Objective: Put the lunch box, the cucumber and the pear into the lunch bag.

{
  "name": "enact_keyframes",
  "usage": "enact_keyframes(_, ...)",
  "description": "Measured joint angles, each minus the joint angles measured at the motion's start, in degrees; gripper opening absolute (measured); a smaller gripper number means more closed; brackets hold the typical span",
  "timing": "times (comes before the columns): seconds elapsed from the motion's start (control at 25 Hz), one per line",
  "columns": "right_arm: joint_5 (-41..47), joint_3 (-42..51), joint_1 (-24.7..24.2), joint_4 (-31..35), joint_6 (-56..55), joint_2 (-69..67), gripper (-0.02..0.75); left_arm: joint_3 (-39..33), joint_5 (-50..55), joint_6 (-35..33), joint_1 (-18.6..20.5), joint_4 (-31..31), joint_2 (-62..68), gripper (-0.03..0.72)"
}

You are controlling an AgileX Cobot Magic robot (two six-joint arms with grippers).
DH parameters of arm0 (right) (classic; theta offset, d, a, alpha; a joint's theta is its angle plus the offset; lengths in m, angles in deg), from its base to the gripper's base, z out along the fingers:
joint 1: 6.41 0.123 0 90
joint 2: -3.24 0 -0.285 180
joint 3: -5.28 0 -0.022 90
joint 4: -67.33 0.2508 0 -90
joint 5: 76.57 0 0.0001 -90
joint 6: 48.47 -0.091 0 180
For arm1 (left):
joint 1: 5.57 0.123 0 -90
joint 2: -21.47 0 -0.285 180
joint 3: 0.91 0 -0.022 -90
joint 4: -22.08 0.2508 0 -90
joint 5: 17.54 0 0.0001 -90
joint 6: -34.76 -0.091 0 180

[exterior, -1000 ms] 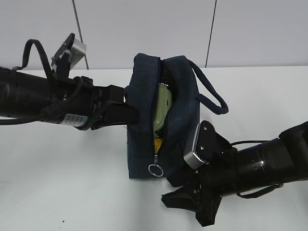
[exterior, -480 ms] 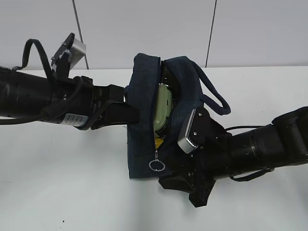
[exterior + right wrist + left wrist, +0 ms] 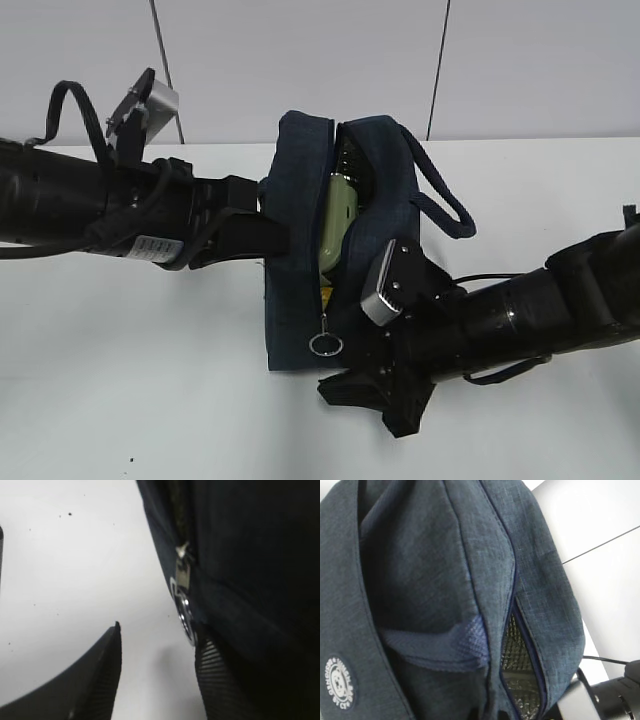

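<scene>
The navy lunch bag (image 3: 295, 270) stands on the white table with its zipper open along the top. Inside it, the sage-green lunch box (image 3: 338, 225) stands on edge. A yellow bit of the pear (image 3: 326, 296) shows below it, and the bag's dark shiny lining above it. My left gripper (image 3: 268, 232) is shut on the bag's left wall; the left wrist view shows mostly the bag's fabric (image 3: 430, 580) and silver lining (image 3: 517, 655). My right gripper (image 3: 159, 637) is open low at the bag's near end. Its right finger (image 3: 215, 680) is beside the silver ring pull (image 3: 186, 615).
The bag's looped handle (image 3: 440, 200) hangs out to the right, above my right arm (image 3: 520, 315). Bare white table (image 3: 130, 380) lies in front of the bag. A grey wall closes the back.
My right arm has moved left and up along the table, bringing its open gripper to the bag's near end by the ring pull. The left arm and the bag have stayed put.
</scene>
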Motion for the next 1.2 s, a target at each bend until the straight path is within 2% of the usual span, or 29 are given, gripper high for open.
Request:
enact_keyframes(0.24, 2.7, -1.9, 0.0, -0.2, -0.1, 0.0, 0.384, 0.0, 0.0, 0.0, 0.0, -0.1, 0.0, -0.012)
enact_keyframes(0.48, 3.0, -2.0, 0.0, -0.2, -0.1, 0.0, 0.295, 0.0, 0.0, 0.0, 0.0, -0.1, 0.0, -0.012)
enact_keyframes(0.68, 2.3, -2.0, 0.0, -0.2, -0.1, 0.0, 0.27, 0.0, 0.0, 0.0, 0.0, -0.1, 0.0, -0.013)
enact_keyframes(0.92, 1.5, -2.0, 0.0, -0.2, -0.2, 0.0, 0.139, 0.0, 0.0, 0.0, 0.0, -0.1, 0.0, -0.013)
enact_keyframes(1.08, 1.1, -2.0, 0.0, -0.2, -3.6, 0.0, 0.008, 0.0, 0.3, 0.0, 0.0, -0.1, 0.0, -0.013)
enact_keyframes(1.2, 1.0, -2.0, 0.0, -0.2, -6.9, 0.0, 0.006, 0.0, 0.3, 0.0, 0.0, -0.1, 0.0, -0.013)
